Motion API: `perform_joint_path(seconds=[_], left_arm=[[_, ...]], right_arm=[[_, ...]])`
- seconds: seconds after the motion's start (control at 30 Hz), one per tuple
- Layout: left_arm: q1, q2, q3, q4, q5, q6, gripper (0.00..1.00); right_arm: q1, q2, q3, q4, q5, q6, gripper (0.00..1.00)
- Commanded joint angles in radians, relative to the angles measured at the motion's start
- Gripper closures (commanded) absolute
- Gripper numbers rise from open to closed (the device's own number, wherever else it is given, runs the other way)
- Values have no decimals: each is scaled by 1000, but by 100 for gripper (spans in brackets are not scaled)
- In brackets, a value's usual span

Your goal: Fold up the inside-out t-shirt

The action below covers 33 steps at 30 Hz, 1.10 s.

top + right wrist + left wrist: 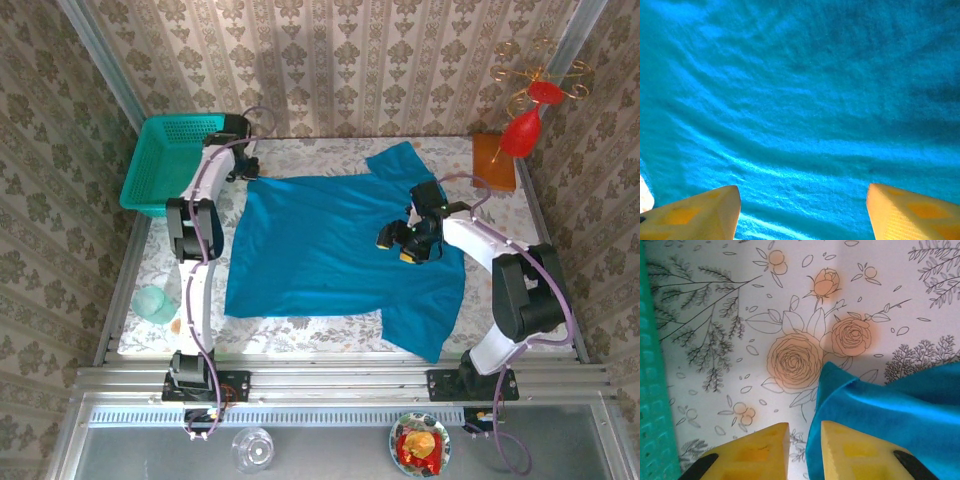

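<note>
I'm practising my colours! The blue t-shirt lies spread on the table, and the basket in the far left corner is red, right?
Not red: the basket is teal, as the top external view shows. The blue t-shirt does lie spread on the table.

White tubular links (196,290), black joint housings (187,228), lilac cables (565,292) alongside. On left end effector (805,429) and right end effector (802,192): blunt yellow wedge fingers (700,212).
</note>
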Motion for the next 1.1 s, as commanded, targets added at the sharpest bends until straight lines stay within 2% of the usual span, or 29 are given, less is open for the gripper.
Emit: perform_joint_path(seconds=[0.0,0.17,0.43,0.63,0.83,1.07], left_arm=[[-7,21,71,-80,29,52,74],[-8,39,73,-54,44,65,74],[-2,79,100,-55,52,69,79],[8,67,113,-55,76,41,100],[54,-6,86,-34,274,-112,100],[80,-28,58,-21,438,-236,100]], right_arm=[[19,-28,-11,-34,27,24,31],[34,-23,-2,-41,35,30,31],[45,-21,17,-61,44,28,32],[55,-33,11,-59,57,36,32],[65,2,-3,-29,44,43,32],[63,60,-41,48,77,75,32]])
